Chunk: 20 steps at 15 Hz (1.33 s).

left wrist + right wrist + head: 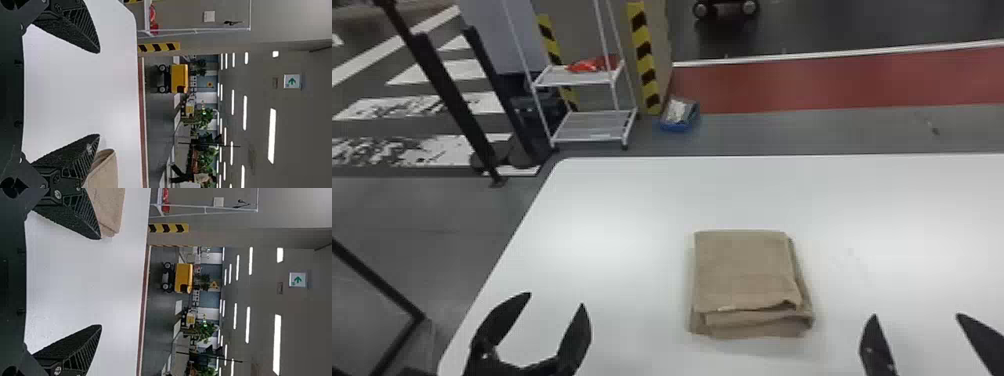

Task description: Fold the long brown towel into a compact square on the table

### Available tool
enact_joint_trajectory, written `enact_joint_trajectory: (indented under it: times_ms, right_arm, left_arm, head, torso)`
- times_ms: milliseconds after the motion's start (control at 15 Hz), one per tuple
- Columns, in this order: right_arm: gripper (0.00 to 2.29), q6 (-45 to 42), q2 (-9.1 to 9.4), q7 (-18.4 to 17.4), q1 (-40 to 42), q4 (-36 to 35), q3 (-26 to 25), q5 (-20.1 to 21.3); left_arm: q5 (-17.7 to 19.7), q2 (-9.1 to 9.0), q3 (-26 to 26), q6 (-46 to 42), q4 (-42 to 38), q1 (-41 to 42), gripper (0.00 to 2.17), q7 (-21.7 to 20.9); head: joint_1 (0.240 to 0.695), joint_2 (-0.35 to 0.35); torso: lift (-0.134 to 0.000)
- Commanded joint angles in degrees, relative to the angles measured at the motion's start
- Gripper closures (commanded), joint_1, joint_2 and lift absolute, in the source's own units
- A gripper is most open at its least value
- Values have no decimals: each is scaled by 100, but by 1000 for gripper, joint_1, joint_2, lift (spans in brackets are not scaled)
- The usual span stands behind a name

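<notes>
Brown towel (744, 270) folded on the white table (622, 210), lying between the two grippers and farther forward than either. Outline a squarish block, slightly longer front to back. Cloth matte, soft-looking, short-napped. Top panel fairly flat; layers stack beneath it, their edges showing at the near side and along the right. Near edge uneven: top layer wavy, lifting a little at its right corner, lower folds poking out in rounded lips.

Tabletop smooth, pale, faintly glossy, with a rounded far-left corner.

Left gripper (555, 300) near the table's left edge, over the white surface, well apart from the towel. Jaws wide apart, two black tapering claws. In the left wrist view, its fingers (80, 25) show ribbed sides and a grainy black face.

Right gripper (917, 317) to the right of the towel and nearer the robot, apart from the cloth. Jaws wide apart too, same pointed, ribbed form.

Beyond the table: white metal rack (594, 125) with thin rods, black-and-yellow striped post (644, 55), blue bin (677, 126), flat red floor band (807, 85).
</notes>
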Motion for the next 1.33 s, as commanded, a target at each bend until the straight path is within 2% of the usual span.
enact_joint_trajectory:
  times_ms: [0, 400, 1267]
  right_arm:
    - [90, -16, 14, 3, -33, 10, 29, 0]
    - [90, -16, 14, 3, -130, 45, 46, 0]
    - [90, -104, 14, 3, -174, 151, 55, -79]
  left_arm:
    - [7, -15, -18, 0, 1, 2, 130, 0]
    - [-160, -15, -124, 70, -43, 19, 130, 35]
    - [-160, -15, -115, 18, -201, 274, 130, 96]
  head:
    - [695, 222]
    - [695, 216]
    - [695, 219]
  torso:
    - [-123]
    - [-123]
    - [-123]
